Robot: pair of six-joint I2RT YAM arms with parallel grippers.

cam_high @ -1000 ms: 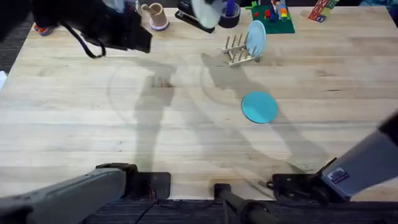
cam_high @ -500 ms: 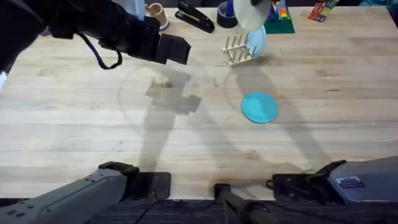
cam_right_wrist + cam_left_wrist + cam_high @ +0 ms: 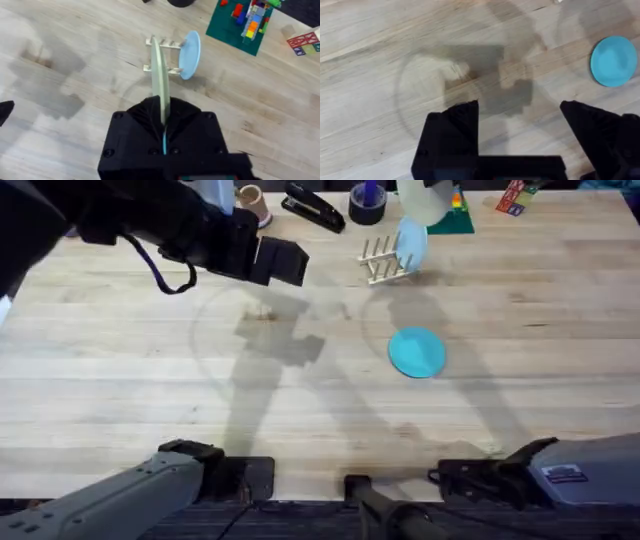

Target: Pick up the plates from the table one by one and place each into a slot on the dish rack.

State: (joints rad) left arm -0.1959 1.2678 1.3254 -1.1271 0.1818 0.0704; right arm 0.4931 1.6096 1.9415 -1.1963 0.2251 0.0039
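Note:
My right gripper (image 3: 163,125) is shut on the cream-yellow plate (image 3: 159,75), holding it on edge in the air above the dish rack (image 3: 171,69). In the overhead view that plate (image 3: 425,198) shows blurred, high over the rack (image 3: 383,262) at the table's far side. A light-blue plate (image 3: 411,242) stands in the rack's right end. The turquoise plate (image 3: 416,352) lies flat on the table (image 3: 120,380), nearer than the rack. My left gripper (image 3: 285,262) hovers open and empty over bare wood to the rack's left, and its wrist view catches the turquoise plate (image 3: 615,61) off to one side.
Along the far edge stand a tan mug (image 3: 250,205), a black stapler (image 3: 313,207), a dark round tub (image 3: 367,200), a green baseplate with bricks (image 3: 245,25) and a red block (image 3: 515,198). Bare wood stretches across the middle and near side.
The cream-yellow plate has travelled right in my right gripper, from left of the rack to above it. My left arm shifted right at first, then held still.

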